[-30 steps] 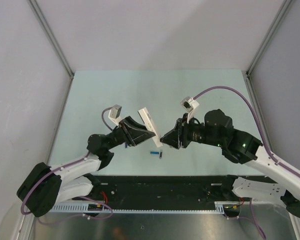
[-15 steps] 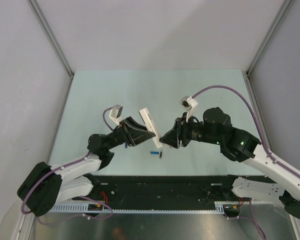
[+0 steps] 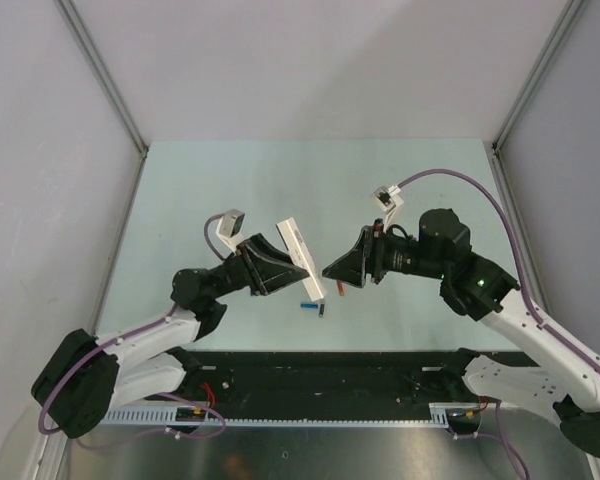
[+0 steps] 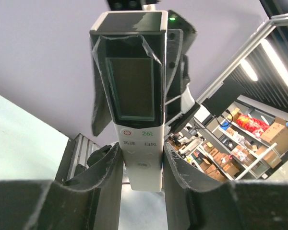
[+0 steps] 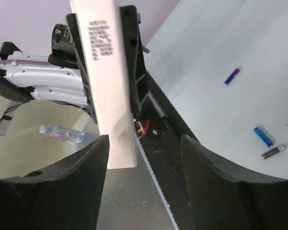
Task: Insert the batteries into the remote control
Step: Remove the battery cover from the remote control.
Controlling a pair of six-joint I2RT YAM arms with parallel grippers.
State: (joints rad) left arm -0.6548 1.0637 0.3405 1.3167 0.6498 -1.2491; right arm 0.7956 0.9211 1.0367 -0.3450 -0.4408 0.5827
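Note:
My left gripper (image 3: 290, 268) is shut on the white remote control (image 3: 300, 255) and holds it tilted above the table. In the left wrist view the remote (image 4: 134, 96) stands between my fingers (image 4: 105, 167), its dark screen facing the camera. My right gripper (image 3: 332, 270) is open and empty, just right of the remote's lower end. In the right wrist view the remote's printed back (image 5: 105, 81) sits beside the left finger (image 5: 72, 177). A blue battery (image 3: 307, 303) and a black battery (image 3: 322, 309) lie on the table below. A red battery (image 3: 341, 291) lies under my right gripper.
The right wrist view shows a blue battery (image 5: 263, 136), a black one (image 5: 272, 152) and another blue one with a reddish end (image 5: 232, 75) on the pale green table (image 3: 230, 190). The black base rail (image 3: 330, 370) runs along the near edge.
My right wrist has rolled and the gripper has drawn slightly right of the remote. A red battery now shows on the table below it. The left arm holds the remote nearly still.

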